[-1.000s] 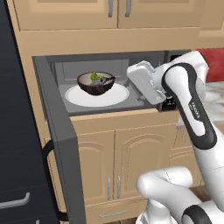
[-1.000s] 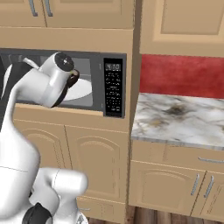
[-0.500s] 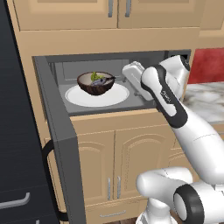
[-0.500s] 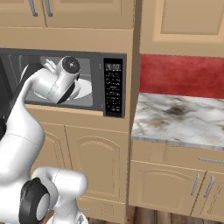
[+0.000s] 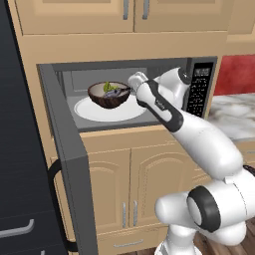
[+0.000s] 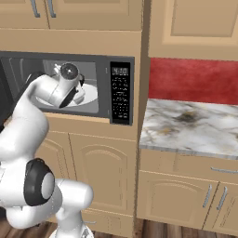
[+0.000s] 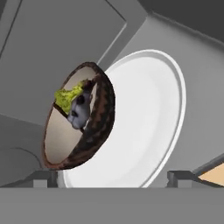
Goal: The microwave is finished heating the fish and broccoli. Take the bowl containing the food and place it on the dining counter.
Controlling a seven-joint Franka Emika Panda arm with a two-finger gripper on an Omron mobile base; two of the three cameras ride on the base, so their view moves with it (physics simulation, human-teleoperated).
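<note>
The microwave [image 5: 129,94] stands with its door swung wide to the left, and inside it the dark brown bowl [image 5: 109,94] sits on the white plate [image 5: 99,111], with the broccoli [image 7: 70,96] and the fish [image 7: 79,109] lying together in it. The arm reaches into the cavity from the right, so the gripper [image 7: 113,177] is level with the bowl and just beside it, its jaws spread fully apart and holding nothing, which I judge is the approach for taking the bowl by its rim. From the right side the arm covers the bowl, the fingertips [image 7: 180,176] are cut off low in the hand view, and I cannot tell whether they already touch the bowl.
</note>
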